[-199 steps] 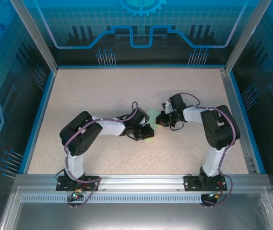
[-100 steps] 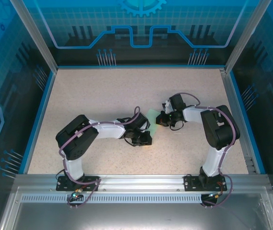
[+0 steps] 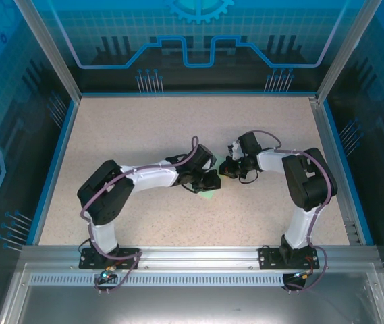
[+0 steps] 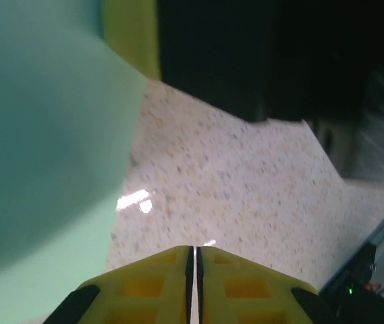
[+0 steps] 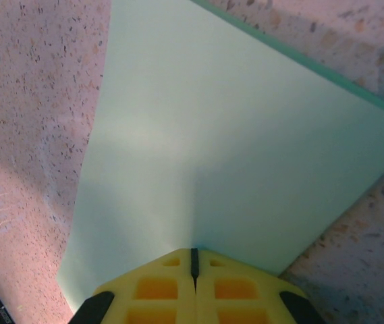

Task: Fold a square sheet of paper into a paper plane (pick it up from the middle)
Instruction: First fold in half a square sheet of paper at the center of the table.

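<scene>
The right claw pinches the square sheet of paper at its edge. The left claw, slightly open and empty beside it, may snag and tear it.

The sheet of paper lies on the desk near its middle. The left end effector is over it from the left. The right end effector reaches it from the right.

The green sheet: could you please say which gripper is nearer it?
Right. The right gripper pinches the green sheet; the left gripper is slightly open beside it.
</scene>
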You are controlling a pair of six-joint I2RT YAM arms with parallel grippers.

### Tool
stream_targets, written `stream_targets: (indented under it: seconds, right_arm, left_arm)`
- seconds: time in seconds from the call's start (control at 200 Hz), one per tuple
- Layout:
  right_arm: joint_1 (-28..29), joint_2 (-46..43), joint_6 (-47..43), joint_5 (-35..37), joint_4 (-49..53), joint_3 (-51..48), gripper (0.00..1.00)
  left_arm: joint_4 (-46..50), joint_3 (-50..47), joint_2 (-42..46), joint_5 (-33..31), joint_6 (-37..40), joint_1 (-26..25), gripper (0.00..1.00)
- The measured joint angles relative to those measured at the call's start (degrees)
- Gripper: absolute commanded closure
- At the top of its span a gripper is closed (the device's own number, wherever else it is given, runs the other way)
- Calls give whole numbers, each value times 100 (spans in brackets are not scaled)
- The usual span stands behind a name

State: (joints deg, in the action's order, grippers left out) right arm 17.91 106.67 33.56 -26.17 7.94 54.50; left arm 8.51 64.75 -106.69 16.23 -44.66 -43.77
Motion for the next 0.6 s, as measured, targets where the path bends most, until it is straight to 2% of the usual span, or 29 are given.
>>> stream_targets:
  seconds: [0.215, 0.6]
  right_arm:
    - [0, 17, 0, -9, 24, 26, 96]
    - [-4, 140, -22, -24, 358, 295, 92]
  left_arm:
    - [-20, 9, -514, -4, -44, 85, 88]
    - [-326, -350, -363, 9, -46, 85, 89]
